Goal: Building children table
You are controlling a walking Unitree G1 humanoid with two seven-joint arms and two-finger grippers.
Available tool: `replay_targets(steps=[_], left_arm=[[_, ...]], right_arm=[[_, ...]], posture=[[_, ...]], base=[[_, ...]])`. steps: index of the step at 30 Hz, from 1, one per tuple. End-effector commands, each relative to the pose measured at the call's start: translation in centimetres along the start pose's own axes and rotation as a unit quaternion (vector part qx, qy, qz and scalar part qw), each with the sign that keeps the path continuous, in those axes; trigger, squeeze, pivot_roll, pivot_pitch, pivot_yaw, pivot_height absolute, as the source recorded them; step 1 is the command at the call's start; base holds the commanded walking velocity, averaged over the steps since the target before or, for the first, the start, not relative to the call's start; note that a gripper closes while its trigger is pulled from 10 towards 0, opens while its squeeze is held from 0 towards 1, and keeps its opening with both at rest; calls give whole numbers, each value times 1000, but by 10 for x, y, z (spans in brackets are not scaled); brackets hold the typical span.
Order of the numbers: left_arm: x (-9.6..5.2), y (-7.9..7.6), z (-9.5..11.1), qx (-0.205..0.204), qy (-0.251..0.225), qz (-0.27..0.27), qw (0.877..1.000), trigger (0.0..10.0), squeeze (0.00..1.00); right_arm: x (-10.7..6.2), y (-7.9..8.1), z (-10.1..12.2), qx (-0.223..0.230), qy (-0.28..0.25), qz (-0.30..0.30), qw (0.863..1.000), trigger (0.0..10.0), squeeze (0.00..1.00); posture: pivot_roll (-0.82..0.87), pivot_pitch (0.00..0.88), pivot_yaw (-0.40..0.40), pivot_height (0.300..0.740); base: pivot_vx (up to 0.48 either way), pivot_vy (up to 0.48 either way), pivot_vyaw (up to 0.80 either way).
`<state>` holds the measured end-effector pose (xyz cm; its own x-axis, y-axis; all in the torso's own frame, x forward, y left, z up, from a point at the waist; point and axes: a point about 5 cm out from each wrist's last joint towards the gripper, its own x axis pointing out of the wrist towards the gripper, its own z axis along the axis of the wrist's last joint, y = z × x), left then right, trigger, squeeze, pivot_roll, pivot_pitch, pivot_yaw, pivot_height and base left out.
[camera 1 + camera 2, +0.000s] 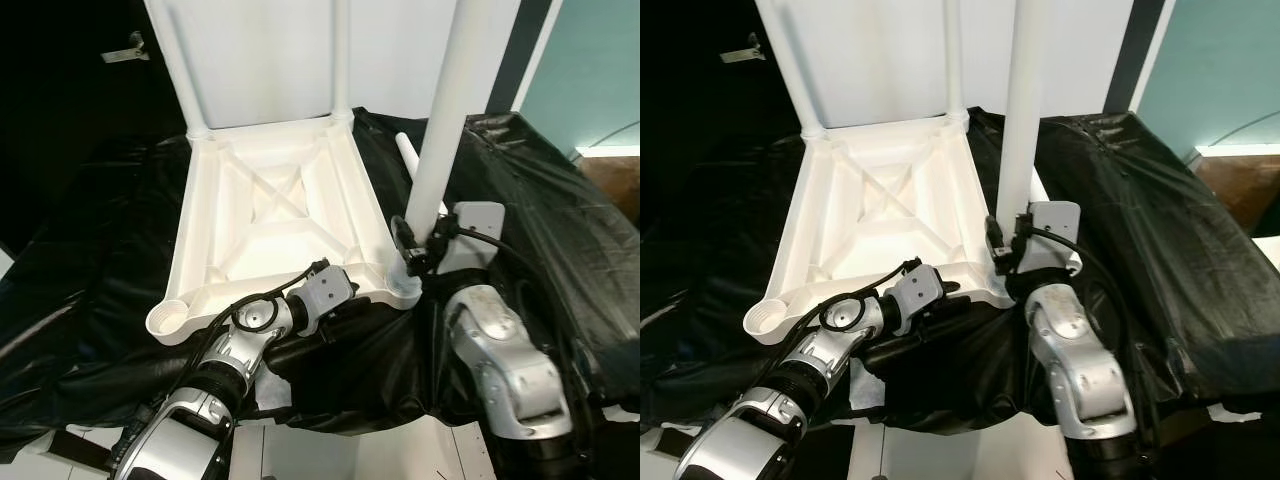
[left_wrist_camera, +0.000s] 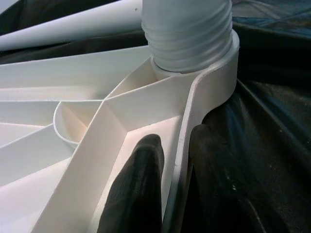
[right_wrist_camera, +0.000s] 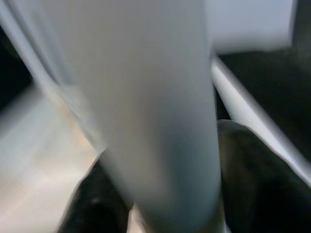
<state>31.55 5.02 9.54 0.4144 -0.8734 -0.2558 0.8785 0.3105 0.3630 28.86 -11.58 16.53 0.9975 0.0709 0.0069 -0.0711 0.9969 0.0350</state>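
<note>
The white plastic tabletop [image 1: 270,200] lies upside down on a black sheet. Two white legs [image 1: 180,60] stand in its far corners. A third leg [image 1: 440,130] stands upright in the near right corner socket, its threaded end [image 2: 187,34] seated there. My right gripper [image 1: 415,245] is shut on that leg just above the socket; the leg [image 3: 146,107] is blurred between the fingers [image 3: 252,170]. My left gripper [image 1: 345,290] is shut on the tabletop's near rim, one finger [image 2: 138,194] inside the wall and one outside. The near left socket [image 1: 172,320] is empty.
A loose white leg [image 1: 408,155] lies on the black sheet [image 1: 540,200] behind the right gripper. A dark door with a handle [image 1: 125,50] is at the far left. A teal wall [image 1: 600,70] and brown floor are at the right. Pale floor shows below the sheet's front edge.
</note>
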Motion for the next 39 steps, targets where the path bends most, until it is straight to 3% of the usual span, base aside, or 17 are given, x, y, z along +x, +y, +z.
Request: replay_targets(steps=[1, 4, 5, 10, 11, 12, 15, 16, 23, 27, 32, 33, 34, 39], left_arm=[[2, -17, -11, -6, 22, -48, 999, 10000, 0], [1, -17, -13, -8, 23, -46, 999, 10000, 0], [0, -18, -14, -8, 24, -45, 999, 10000, 0], [0, -18, -14, -9, 26, -42, 999, 10000, 0], [0, -18, -14, -9, 26, -41, 999, 10000, 0], [1, -18, -14, -9, 27, -40, 999, 10000, 0], [1, -18, -14, -8, 27, -40, 999, 10000, 0], [3, -18, -13, -6, 27, -40, 999, 10000, 0], [4, -19, -13, -4, 26, -42, 999, 10000, 0], [6, -19, -12, 0, 25, -45, 999, 10000, 0], [7, -17, -10, 6, 26, -46, 999, 10000, 0], [7, -16, -10, 7, 27, -45, 999, 10000, 0], [7, -16, -10, 7, 27, -44, 999, 10000, 0], [5, -15, -12, 6, 29, -42, 999, 10000, 0]], right_arm=[[1, -6, -17, -6, 35, -31, 999, 10000, 694], [3, 1, -18, -14, 27, -26, 999, 10000, 729], [3, 2, -17, -19, 23, -23, 999, 10000, 1000], [5, -1, -15, -32, 3, -28, 999, 10000, 1000], [6, -2, -14, -38, -4, -27, 999, 10000, 824], [6, -2, -12, -48, -10, -19, 999, 10000, 0], [6, -2, -12, -55, -16, -15, 998, 10000, 0], [6, -1, -7, -82, -36, 41, 995, 10000, 0], [6, -2, -6, -91, -36, 91, 991, 10000, 0], [6, -14, -7, -92, -15, 134, 987, 10000, 0], [5, -33, -10, -109, 33, 217, 969, 10000, 0], [5, -37, -9, -116, 41, 237, 964, 3569, 0], [6, -39, -8, -123, 45, 248, 960, 0, 0], [7, -46, -7, -150, 55, 279, 947, 0, 0]], posture=[[-126, 49, 53, 740], [-120, 46, 50, 740], [-118, 45, 48, 740], [-121, 42, 46, 740], [-125, 40, 43, 740], [-126, 39, 42, 740], [-126, 39, 42, 740], [-141, 36, 41, 740], [-145, 34, 43, 740], [-156, 28, 48, 740], [-159, 21, 49, 740], [-153, 20, 47, 740], [-151, 19, 47, 740], [-145, 18, 48, 740]], base=[[0, 0, 0], [0, 0, 0], [0, 0, 0], [0, 0, 0], [0, 0, 0], [0, 0, 0], [0, 0, 0], [0, 0, 0], [0, 0, 0], [0, 0, 0], [0, 0, 0], [0, 0, 0], [0, 0, 0], [0, 0, 0]])
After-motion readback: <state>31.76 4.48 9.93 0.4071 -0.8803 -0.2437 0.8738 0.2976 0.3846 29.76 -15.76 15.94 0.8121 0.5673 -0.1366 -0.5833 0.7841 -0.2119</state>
